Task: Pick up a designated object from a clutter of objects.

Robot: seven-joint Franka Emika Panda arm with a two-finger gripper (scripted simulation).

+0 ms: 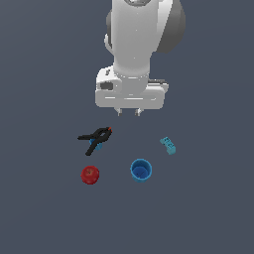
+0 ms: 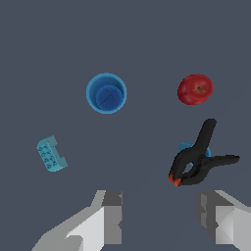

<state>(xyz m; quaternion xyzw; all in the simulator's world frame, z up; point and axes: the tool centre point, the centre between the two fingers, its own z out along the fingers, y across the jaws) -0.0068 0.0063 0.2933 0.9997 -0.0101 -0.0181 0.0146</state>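
Fingers [image 2: 110, 223] of the gripper [image 1: 128, 112] fill the wrist view's foreground, spread wide, nothing between them. Blue cup [image 1: 141, 170] stands upright, mouth up, round with slightly tapered walls, on the plain grey floor [image 1: 208, 208]. Bare room all round it: red apple [image 1: 90, 174] apart, teal brick [image 1: 168, 145] apart, black clamp [image 1: 95, 137] further off. No floor edges show.

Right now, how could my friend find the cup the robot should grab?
Look below the white gripper in the exterior view. The blue cup stands open-side-up between the red apple and the teal brick. It's the only round, hollow thing.
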